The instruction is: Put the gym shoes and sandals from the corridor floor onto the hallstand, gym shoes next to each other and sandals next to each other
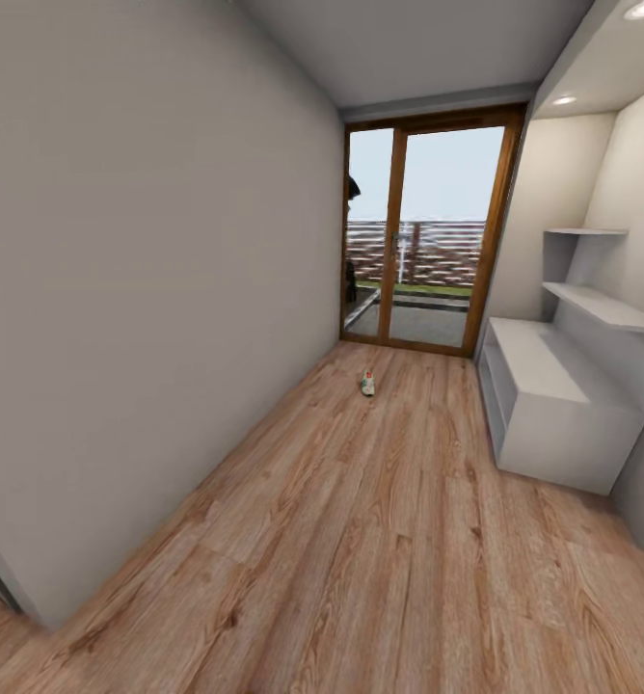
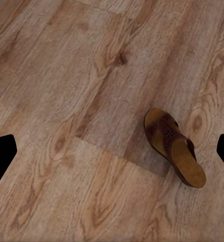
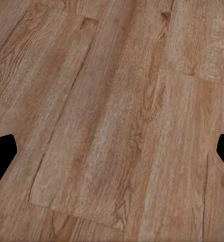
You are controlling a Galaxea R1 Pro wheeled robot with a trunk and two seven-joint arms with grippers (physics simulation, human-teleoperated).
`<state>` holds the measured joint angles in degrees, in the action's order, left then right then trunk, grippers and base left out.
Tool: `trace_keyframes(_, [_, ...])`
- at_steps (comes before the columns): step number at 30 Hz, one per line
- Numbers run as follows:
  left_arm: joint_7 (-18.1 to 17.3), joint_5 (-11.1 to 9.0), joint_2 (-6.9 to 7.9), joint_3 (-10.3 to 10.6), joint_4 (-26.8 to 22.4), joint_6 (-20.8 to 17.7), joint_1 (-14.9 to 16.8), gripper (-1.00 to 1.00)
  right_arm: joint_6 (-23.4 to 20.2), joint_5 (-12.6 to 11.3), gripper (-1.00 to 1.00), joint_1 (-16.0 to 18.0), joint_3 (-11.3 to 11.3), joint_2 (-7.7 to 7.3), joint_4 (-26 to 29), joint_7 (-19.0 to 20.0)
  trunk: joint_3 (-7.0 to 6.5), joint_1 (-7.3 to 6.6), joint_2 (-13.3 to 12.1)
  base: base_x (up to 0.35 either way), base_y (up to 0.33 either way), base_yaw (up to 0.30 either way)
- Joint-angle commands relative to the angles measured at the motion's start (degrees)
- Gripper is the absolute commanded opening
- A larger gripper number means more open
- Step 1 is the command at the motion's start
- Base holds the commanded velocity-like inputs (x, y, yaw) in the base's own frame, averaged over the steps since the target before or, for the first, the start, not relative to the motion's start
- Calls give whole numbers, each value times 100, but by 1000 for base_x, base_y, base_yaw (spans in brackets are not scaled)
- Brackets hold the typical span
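Observation:
One gym shoe (image 1: pixel 367 384), white with a green stripe and a red heel patch, lies on the corridor floor (image 1: pixel 380 540) far ahead, near the glass door. The hallstand (image 1: pixel 544 400) stands against the right wall, with two staggered wall shelves (image 1: pixel 606 306) above it. In the left wrist view a dark brown sandal (image 2: pixel 173 146) with a tan footbed lies on the planks, below my left gripper (image 2: pixel 112 151). Its black fingertips (image 2: pixel 2 154) stand far apart with nothing between them. My right gripper (image 3: pixel 112 151) is also spread wide over bare planks, its fingertips (image 3: pixel 2 154) at the picture's sides.
A plain grey wall (image 1: pixel 139 289) runs along the left of the corridor. A wood-framed glass door (image 1: pixel 423 231) closes the far end, with a fence and terrace outside. The wall's corner (image 1: pixel 13 578) stands close at the near left.

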<state>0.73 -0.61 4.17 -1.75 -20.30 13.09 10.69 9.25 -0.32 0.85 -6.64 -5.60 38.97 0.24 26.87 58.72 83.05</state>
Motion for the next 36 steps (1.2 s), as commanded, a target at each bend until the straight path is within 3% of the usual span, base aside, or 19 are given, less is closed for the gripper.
trace_keyframes(1, [6,-6,-1,-5,4,19,3,100,18,-3,100,3,-4,0,-4,3,6,0,3,44,-18,2])
trace_keyframes(36, [6,-10,5,-9,-4,19,3,100,19,-3,100,2,-4,6,-4,3,6,0,3,50,-31,0])
